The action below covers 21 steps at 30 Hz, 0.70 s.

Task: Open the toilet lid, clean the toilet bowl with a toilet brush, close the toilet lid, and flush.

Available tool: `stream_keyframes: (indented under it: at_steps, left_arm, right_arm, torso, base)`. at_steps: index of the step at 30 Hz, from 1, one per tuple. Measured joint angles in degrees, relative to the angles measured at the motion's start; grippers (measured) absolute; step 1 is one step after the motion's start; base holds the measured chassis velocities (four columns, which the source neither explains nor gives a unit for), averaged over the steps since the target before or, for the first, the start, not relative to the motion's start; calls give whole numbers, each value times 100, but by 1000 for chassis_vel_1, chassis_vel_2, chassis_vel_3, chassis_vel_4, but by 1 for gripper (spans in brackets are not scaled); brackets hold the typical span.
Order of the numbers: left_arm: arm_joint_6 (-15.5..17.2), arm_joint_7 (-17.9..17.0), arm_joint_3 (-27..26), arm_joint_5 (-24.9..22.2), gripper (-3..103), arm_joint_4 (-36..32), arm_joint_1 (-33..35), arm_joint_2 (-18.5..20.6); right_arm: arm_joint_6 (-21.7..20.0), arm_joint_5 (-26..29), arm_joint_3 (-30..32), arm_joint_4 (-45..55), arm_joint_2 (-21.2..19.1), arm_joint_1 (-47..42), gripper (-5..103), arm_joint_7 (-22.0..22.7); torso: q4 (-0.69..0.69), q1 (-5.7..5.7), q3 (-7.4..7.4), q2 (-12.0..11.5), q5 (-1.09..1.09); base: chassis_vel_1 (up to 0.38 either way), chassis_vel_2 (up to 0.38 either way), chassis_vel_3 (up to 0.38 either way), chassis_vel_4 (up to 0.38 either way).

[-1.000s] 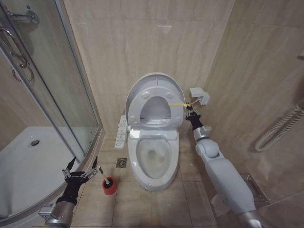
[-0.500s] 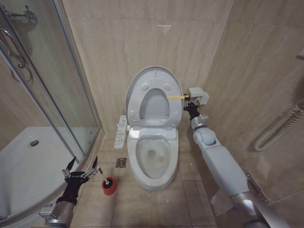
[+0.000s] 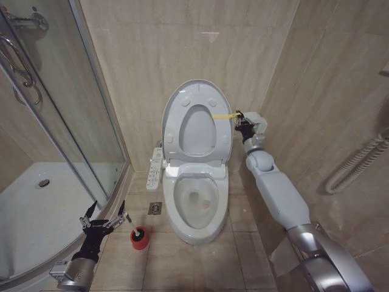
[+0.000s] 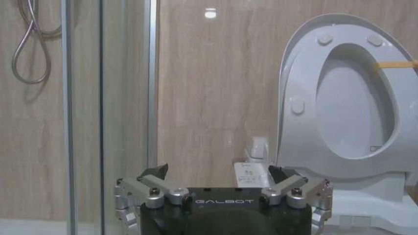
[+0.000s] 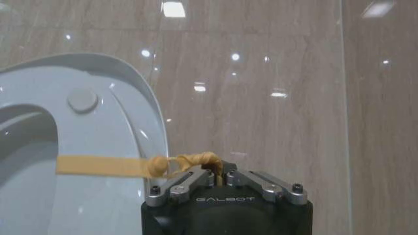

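right arm raised, fingers pinched, left gripper spread

Toilet lid cut off at my right wrist view's edge. Toilet brush bristle head hidden inside its red holder. Right pincer tips buried under the yellow strap knot. Left wrist view crops the toilet bowl.

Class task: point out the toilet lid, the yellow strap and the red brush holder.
toilet lid [image 3: 182,100]: head view, raised underside, upper left.
yellow strap [image 5: 98,165]: right wrist view, flat band.
red brush holder [image 3: 140,239]: head view, side wall.
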Motion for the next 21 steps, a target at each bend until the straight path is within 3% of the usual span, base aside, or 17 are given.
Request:
stream_keyframes:
  at_steps: [21]
  left_arm:
    - [0,0,0,0,100,0,0,0]
  right_arm:
    - [-42,36,-111,209,-133,62,6,65]
  torso:
    - [-3,0,-1,1,0]
  base:
    - [0,0,0,0]
